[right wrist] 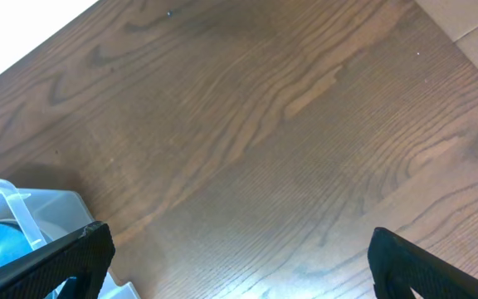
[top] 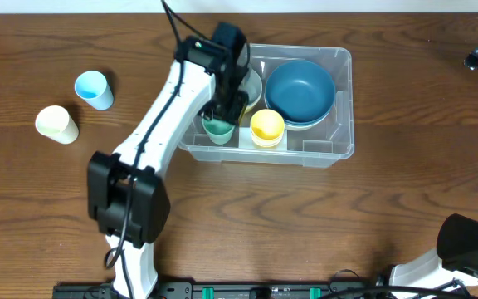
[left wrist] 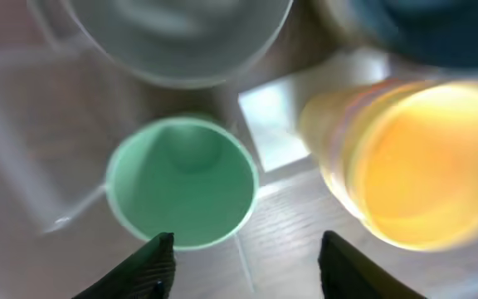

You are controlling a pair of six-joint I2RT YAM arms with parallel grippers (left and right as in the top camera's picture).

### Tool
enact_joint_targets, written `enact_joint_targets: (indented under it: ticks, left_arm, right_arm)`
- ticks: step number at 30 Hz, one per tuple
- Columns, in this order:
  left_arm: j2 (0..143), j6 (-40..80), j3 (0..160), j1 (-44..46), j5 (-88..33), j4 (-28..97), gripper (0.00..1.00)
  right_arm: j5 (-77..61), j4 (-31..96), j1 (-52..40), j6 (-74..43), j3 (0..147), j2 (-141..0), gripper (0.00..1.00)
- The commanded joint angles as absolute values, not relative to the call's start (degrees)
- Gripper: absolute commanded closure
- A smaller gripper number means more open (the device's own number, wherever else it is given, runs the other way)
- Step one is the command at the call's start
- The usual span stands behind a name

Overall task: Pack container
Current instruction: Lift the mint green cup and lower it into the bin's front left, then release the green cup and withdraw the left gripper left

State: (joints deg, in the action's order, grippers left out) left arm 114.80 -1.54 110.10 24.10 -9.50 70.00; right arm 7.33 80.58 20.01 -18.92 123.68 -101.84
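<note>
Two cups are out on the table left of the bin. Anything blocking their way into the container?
No object lies between the blue cup or cream cup and the container. Only the left arm crosses that stretch, its open left gripper above the green cup inside.

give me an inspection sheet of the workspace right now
surface: brown wooden table, no spills seen
job's things: container holds blue bowl, pale bowl, yellow cup, green cup
clutter: blue cup and cream cup on the table, outside the container
grippers: left gripper open over the green cup; right gripper open above bare table
cables: black cable running to the left arm
surroundings: pale strip beyond the far edge, beige floor tiles also seen
</note>
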Motion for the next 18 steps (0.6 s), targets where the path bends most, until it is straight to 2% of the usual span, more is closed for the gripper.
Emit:
enact_joint_targets:
  ticks: [1,4,7,18]
  left_arm:
    - [108.2,-1.6,115.0,23.4,-7.6,70.4,0.37]
    - [104.4,-1.3,115.9,21.3,-0.6,69.4,0.27]
    - [102.9,0.0,115.9,16.9,4.0,69.4,0.22]
    - [106.4,0.3,115.7,-8.2,1.5,67.0,0.21]
  right_arm:
    - [7.7,80.6,20.3,-19.7,123.6,-102.0,0.01]
    - [7.7,80.6,20.3,-19.7,123.6,-102.0,0.01]
    - [7.7,80.6,20.3,-19.7,123.6,-102.0,0.01]
    - [7.7,80.6,20.3,-19.7,123.6,-102.0,0.01]
